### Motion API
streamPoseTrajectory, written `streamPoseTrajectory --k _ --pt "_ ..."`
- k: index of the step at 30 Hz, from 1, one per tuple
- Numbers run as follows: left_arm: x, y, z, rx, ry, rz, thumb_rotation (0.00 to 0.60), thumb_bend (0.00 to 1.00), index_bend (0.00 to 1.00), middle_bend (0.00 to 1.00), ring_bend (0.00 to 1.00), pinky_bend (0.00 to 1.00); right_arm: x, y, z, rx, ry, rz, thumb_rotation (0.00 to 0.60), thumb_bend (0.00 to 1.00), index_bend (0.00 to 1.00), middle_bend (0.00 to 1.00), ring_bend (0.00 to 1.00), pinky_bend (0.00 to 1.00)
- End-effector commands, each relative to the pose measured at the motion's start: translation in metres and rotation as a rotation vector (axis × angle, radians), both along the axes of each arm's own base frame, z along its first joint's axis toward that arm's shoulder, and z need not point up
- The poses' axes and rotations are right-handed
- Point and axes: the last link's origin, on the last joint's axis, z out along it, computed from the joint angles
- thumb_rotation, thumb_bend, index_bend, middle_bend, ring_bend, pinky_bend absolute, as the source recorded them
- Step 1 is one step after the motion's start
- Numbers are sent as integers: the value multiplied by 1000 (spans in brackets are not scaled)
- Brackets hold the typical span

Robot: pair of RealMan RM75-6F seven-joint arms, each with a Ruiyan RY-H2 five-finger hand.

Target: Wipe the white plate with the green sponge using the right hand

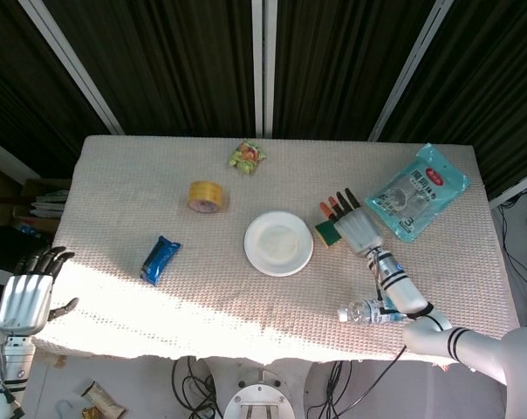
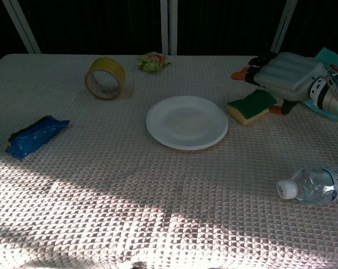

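The white plate [image 1: 278, 243] [image 2: 187, 121] sits bare near the table's middle. The green sponge [image 1: 325, 233] [image 2: 249, 106], green on top and yellow below, lies flat on the cloth just right of the plate. My right hand [image 1: 354, 227] [image 2: 285, 77] hovers over the sponge's right end with its fingers spread and holds nothing. My left hand [image 1: 30, 291] hangs off the table's left front corner, fingers apart and empty; the chest view does not show it.
A yellow tape roll [image 1: 206, 195] [image 2: 105, 78] and a crumpled wrapper [image 1: 247, 157] [image 2: 152, 61] lie behind the plate. A blue packet [image 1: 160, 259] [image 2: 36, 135] is at the left. A water bottle [image 1: 368, 312] [image 2: 315, 185] lies near the front right. A teal bag [image 1: 417, 190] is at the far right.
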Motion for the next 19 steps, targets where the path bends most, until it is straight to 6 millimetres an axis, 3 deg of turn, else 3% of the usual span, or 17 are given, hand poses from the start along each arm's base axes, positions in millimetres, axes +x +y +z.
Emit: streamPoseTrajectory --k 1,5,9,13,19 --pt "-1 1 2 5 3 -2 600 91 246 198 151 203 -16 14 43 -95 -111 -37 600 249 0 98 0 0" --pt "1 3 4 11 6 -15 600 91 246 198 151 203 -34 38 96 -219 -260 -85 600 258 0 152 0 0" --pt "5 6 4 12 10 -24 600 91 246 198 151 203 -54 71 135 -261 -372 -153 600 277 5 170 0 0" --pt "6 8 5 29 51 -17 600 91 246 198 151 203 -74 107 159 -257 -471 -245 600 294 13 155 0 0" --pt "9 5 6 38 63 2 600 91 246 198 151 203 -90 146 174 -279 -582 -301 600 296 12 121 0 0"
